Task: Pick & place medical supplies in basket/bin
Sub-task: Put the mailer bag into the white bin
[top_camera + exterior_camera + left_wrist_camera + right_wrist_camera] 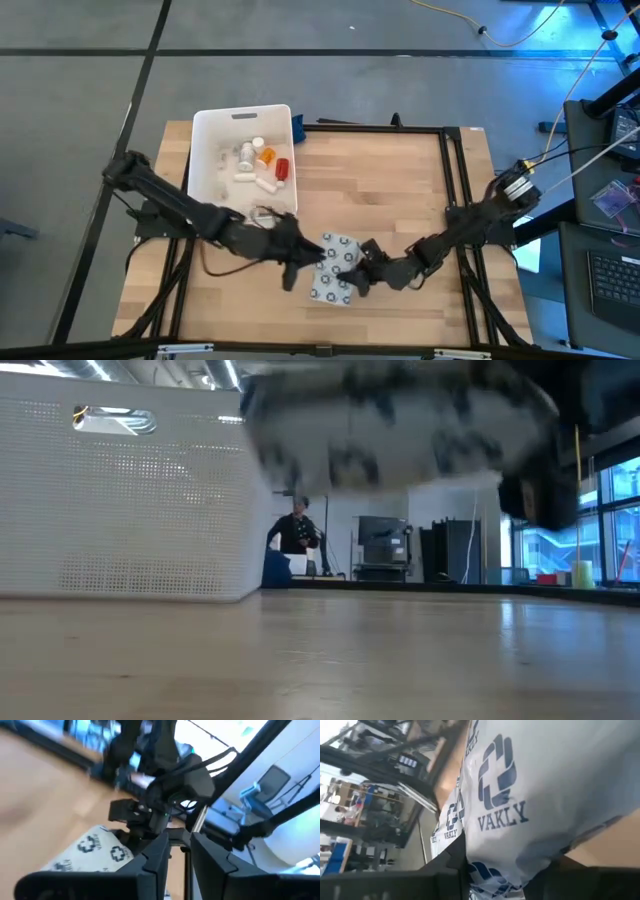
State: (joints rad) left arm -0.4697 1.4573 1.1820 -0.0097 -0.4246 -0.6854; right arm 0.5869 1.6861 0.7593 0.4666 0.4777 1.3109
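The counter (400,200) carries a white tub (205,150) holding bottles, well behind both tools. Between the tools, a patterned white packet (335,270) is clamped by the right tool (357,272); the left tool (312,258) is held well above it, fingers nearly together.

Light: even, bright overhead; daylight from windows (610,510) at far right.
Shadows: soft, faint on table (400,190).
Blur: packet (400,430) close to the low camera, smeared; left wrist background streaked.
Glare: pale sky, left wrist view.
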